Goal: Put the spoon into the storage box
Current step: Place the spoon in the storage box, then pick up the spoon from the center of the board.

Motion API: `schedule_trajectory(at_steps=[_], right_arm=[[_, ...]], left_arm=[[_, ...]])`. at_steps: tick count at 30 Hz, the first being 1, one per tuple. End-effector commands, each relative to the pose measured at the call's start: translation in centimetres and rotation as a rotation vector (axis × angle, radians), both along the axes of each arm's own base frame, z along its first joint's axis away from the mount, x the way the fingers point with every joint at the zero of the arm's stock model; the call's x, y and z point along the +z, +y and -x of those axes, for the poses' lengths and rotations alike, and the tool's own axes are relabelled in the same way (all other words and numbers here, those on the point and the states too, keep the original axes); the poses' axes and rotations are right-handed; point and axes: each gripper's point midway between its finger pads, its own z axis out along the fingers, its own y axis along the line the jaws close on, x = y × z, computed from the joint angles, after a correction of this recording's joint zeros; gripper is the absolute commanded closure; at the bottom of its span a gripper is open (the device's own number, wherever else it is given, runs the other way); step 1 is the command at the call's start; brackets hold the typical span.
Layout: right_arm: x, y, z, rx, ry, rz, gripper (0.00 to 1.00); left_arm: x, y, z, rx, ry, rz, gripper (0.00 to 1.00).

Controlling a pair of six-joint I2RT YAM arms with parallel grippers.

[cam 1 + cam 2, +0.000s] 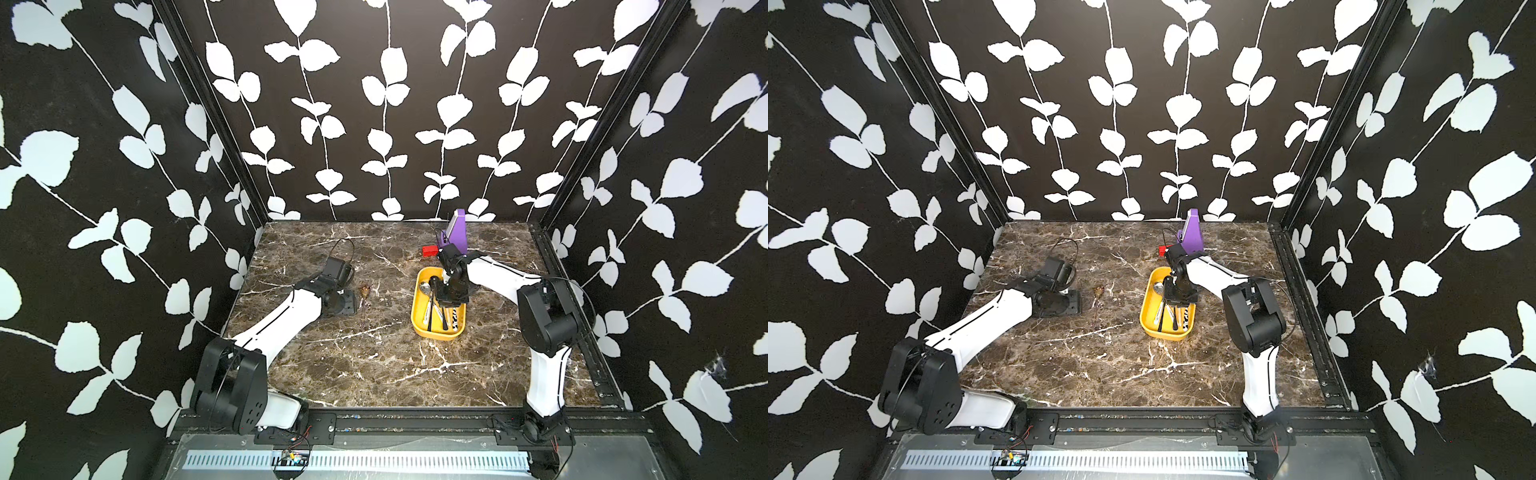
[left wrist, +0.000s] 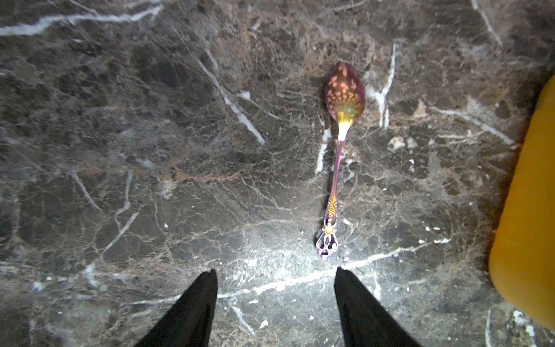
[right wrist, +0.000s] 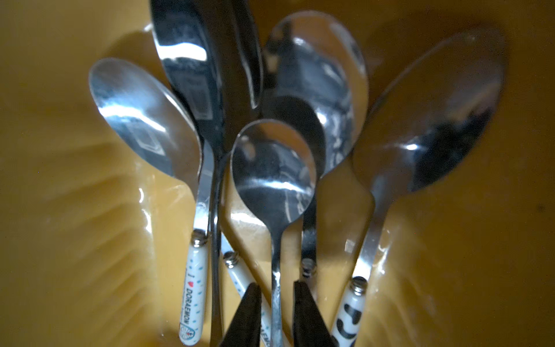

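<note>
Between the right fingers (image 3: 246, 318), what lies there? (Trainee)

The handle of the small steel spoon (image 3: 273, 168). The right gripper (image 3: 276, 284) has its fingers parted slightly. A narrow gap shows on each side of the handle, so nothing is pinched. Judgement: this is the release step, and the small gap lets the fingers clear the neighbouring handles. (Technician)

And just outside those fingers? (Trainee)

There lie the other spoons (image 3: 144, 120), handles bunched close beside the fingertips and bowls fanned out beyond them. All rest on the floor of the storage box (image 3: 75, 180). The small steel spoon lies over them, bowl pointing away from the fingers, in line with the rest. Judgement: lengthways is how a spoon fits this shallow box. (Technician)

State of the left fingers (image 2: 192, 315)? (Trainee)

Spread wide and empty. The left gripper (image 2: 275, 270) points down at the counter (image 2: 150, 180). Just beyond the fingertips, nearer one finger than the other, lies the ornate spoon (image 2: 339, 156). It is flat on the counter, handle end nearest the fingers, outside the box. A yellow wall of the box shows farther out on that side. Judgement: the wide spread suits an approach to that thin handle. The fingers need centring over it first, because a flat handle offers little to grip. (Technician)
</note>
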Motion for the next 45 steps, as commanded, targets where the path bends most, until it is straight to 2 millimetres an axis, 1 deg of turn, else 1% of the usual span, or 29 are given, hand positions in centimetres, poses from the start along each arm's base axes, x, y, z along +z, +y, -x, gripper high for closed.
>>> schedule_trajectory(at_steps=[1, 2, 5, 9, 14, 17, 22, 27, 31, 33, 35, 37, 39, 42, 45], right_arm=[[4.9, 0.6, -1.8, 0.015, -0.145, -0.049, 0.73], [5.8, 0.5, -2.1, 0.01, -0.177, -0.062, 0.73], [7.8, 0.3, -2.7, -0.007, -0.241, -0.095, 0.72], [9.0, 0.1, -2.8, -0.019, -0.269, -0.121, 0.72], [9.0, 0.0, -2.5, -0.026, -0.264, -0.132, 0.72], [8.8, 0.0, -2.4, -0.027, -0.26, -0.137, 0.72], [8.3, 0.1, -2.1, -0.027, -0.245, -0.143, 0.71], [7.8, 0.2, -1.8, -0.03, -0.231, -0.154, 0.71], [7.8, 0.5, -1.8, -0.034, -0.226, -0.169, 0.72], [7.7, 0.5, -1.8, -0.037, -0.225, -0.174, 0.71], [7.8, 0.5, -1.8, -0.039, -0.224, -0.175, 0.71], [7.8, 0.5, -1.7, -0.037, -0.226, -0.175, 0.71], [7.9, 0.4, -1.7, -0.039, -0.229, -0.174, 0.71], [7.9, 0.4, -1.6, -0.039, -0.228, -0.174, 0.71], [8.1, 0.4, -1.5, -0.039, -0.232, -0.177, 0.71]], left_arm=[[0.1, -1.0, -0.3, -0.035, 0.016, 0.031, 0.33], [0.1, -1.2, -0.4, -0.045, 0.021, 0.028, 0.33], [-0.2, -2.0, -0.9, -0.076, 0.04, 0.01, 0.34], [-0.8, -2.7, -1.8, -0.107, 0.06, -0.059, 0.35], [-2.5, -4.4, -3.2, -0.147, 0.101, -0.098, 0.38], [-3.7, -4.8, -3.9, -0.156, 0.137, -0.139, 0.42], [-5.6, -5.0, -4.9, -0.153, 0.169, -0.179, 0.46], [-7.4, -5.2, -5.0, -0.16, 0.203, -0.195, 0.53], [-8.5, -5.2, -5.0, -0.159, 0.222, -0.2, 0.61], [-8.9, -5.4, -5.1, -0.159, 0.228, -0.194, 0.69], [-9.2, -5.4, -5.0, -0.16, 0.237, -0.194, 0.75], [-9.4, -5.4, -5.0, -0.158, 0.237, -0.192, 0.82], [-9.5, -5.3, -5.2, -0.153, 0.238, -0.187, 0.85], [-9.5, -5.2, -5.4, -0.151, 0.235, -0.178, 0.94], [-9.5, -5.4, -5.6, -0.157, 0.233, -0.16, 0.98]])
